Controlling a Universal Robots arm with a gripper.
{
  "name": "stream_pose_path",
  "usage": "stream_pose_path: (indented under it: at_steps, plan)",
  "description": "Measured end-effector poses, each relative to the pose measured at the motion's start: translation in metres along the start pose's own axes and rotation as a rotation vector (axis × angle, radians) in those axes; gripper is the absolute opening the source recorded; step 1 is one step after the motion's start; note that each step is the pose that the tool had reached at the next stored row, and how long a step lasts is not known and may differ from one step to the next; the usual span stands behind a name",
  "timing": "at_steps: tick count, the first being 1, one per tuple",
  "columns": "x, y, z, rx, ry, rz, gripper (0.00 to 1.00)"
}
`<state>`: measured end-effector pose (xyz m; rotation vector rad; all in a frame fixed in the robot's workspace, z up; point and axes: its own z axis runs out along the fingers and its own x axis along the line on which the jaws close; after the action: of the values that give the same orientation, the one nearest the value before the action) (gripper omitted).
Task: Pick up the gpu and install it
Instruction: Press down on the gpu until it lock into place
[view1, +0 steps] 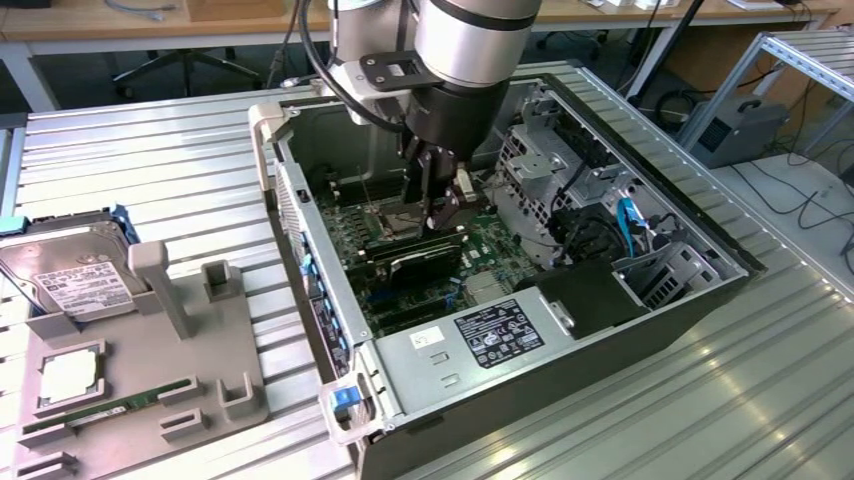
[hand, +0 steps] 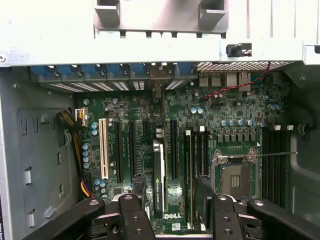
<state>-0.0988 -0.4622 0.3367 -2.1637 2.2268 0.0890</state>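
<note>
A robot arm reaches down into an open computer case (view1: 641, 330) lying on its side on a ribbed metal bench (view1: 160, 170), its pincer (view1: 438, 205) poised just above the motherboard (hand: 235, 120). The gpu (hand: 159, 185), a thin card seen edge-on with a dark face and a printed label, stands upright in an expansion slot below the pincer's two fingers (hand: 132, 210), which are wide open and clear of it. The card's upright stance, in line with the neighbouring slots, suggests it is seated. On a grey holder beside the case rest a silver hard drive (view1: 67, 275) and a green RAM stick (view1: 107, 408).
</note>
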Motion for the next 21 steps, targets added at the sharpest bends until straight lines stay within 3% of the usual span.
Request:
stream_pose_path:
  at_steps: [12, 17, 21]
  plan:
    - [0.0, 0.0, 0.0, 0.0, 0.0, 0.0, 0.51]
    - [0.0, 0.0, 0.0, 0.0, 0.0, 0.0, 0.11]
    - [0.0, 0.0, 0.0, 0.0, 0.0, 0.0, 0.11]
